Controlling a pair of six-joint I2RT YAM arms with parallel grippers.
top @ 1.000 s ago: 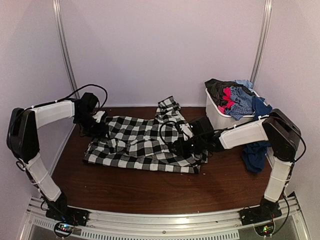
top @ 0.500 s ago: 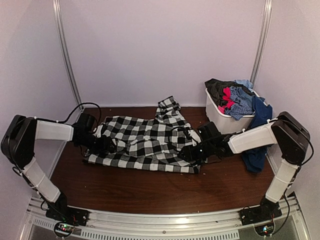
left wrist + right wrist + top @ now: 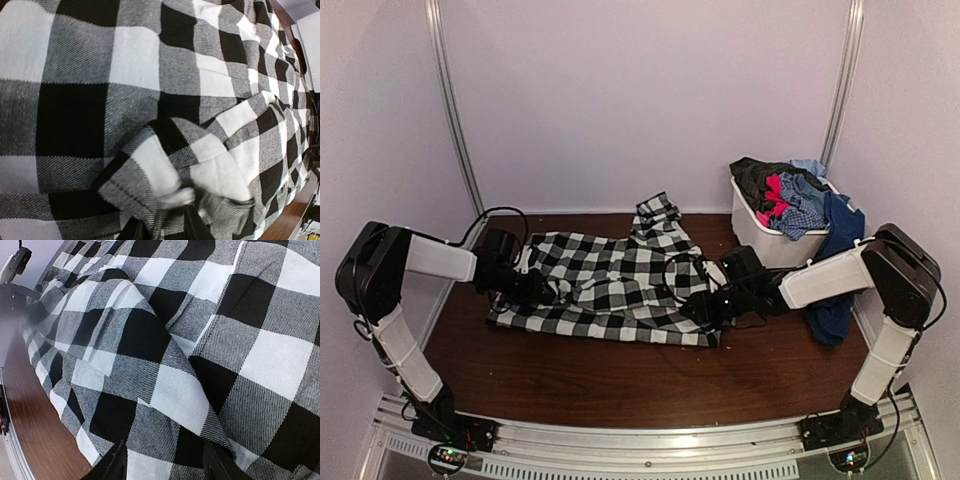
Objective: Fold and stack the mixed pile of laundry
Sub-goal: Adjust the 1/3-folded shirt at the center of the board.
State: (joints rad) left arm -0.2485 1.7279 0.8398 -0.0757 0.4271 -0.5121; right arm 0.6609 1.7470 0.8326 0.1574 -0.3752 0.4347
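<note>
1. Garment under work: the checked shirt (image 3: 610,285) lies spread across the middle of the table (image 3: 620,385), with its long side running left to right. One part juts toward the back wall. It lies flat and alone, which suits folding one piece at a time.
2. Left fingers (image 3: 192,227): set low on the shirt's left end and drawn nearly together. A raised ridge of cloth is bunched between them. A pinch at this end would give a hold for lifting that side and carrying it across.
3. Right fingers (image 3: 116,466): down on the shirt's right near corner and standing about half apart, with checked cloth running under and between them. The wrist view shows the tips only at its bottom edge, so I cannot tell whether they pinch the cloth or only press on it. The placement mirrors the left side, which fits taking both ends so the cloth stays taut in a fold.
4. Remaining laundry (image 3: 785,195): heaped in the white bin (image 3: 752,238) at the back right, showing dark grey, red and light blue plaid. The navy piece (image 3: 832,305) hangs over the bin's side, down beside the right arm. These items sit apart from the shirt and are not being handled.
5. Progress, as judged: early. No folded stack is visible anywhere on the table, and the shirt has no completed fold.
</note>
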